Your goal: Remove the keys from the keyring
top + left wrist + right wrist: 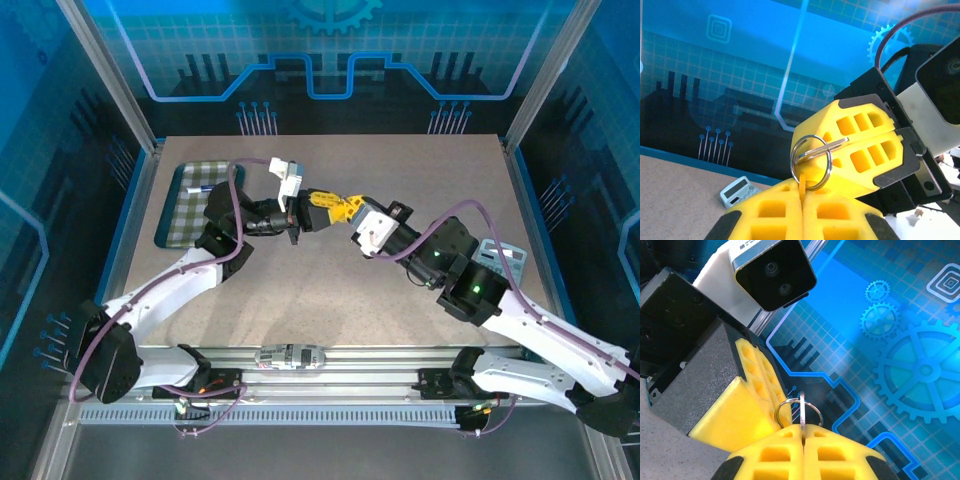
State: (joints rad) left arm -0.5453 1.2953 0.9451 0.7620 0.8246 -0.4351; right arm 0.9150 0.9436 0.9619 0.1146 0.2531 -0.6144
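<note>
Step in hand: freeing the key (832,145) from the keyring (830,162).

Both grippers meet in mid-air, right of the checked tray (190,200).
- Left gripper (802,200): clamped on the keyring by its orange tag (803,180).
- Right gripper (802,435): clamped on the key.

The silver ring threads the key's head. Next move, in my judgement: walk the key round the split coil, no jerking.

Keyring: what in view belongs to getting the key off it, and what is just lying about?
In the job:
key, pinched in the right gripper
keyring, its orange end pinched in the left gripper

Lying about:
calculator
tray
</note>
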